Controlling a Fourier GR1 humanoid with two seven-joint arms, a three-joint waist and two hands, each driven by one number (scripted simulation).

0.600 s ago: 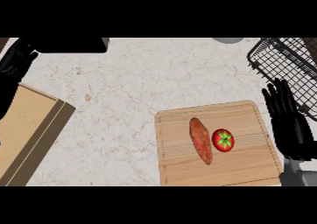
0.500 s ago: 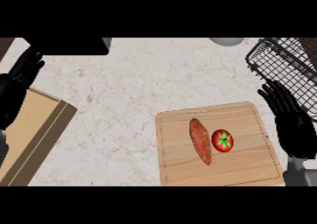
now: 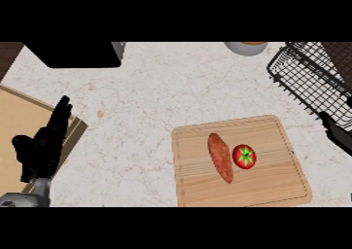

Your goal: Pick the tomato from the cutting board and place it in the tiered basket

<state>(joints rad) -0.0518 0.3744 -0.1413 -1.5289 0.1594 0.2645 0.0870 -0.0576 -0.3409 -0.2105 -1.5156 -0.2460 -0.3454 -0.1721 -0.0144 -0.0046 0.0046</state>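
Pre-grasp stage. Small red tomato with green calyx (image 3: 244, 156) sits mid pale wooden cutting board (image 3: 240, 189), touching an orange-brown sweet potato (image 3: 220, 157). Right hand (image 3: 343, 136) at the board's right edge, fingers straight, empty. Left hand (image 3: 43, 146) rests open, far left of board. Next: right hand over tomato, then black wire tiered basket (image 3: 313, 82) beyond board.

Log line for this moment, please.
stage: pre-grasp | tomato: on cutting board, touching sweet potato | right hand: beside board, open | left hand: open | basket: far right
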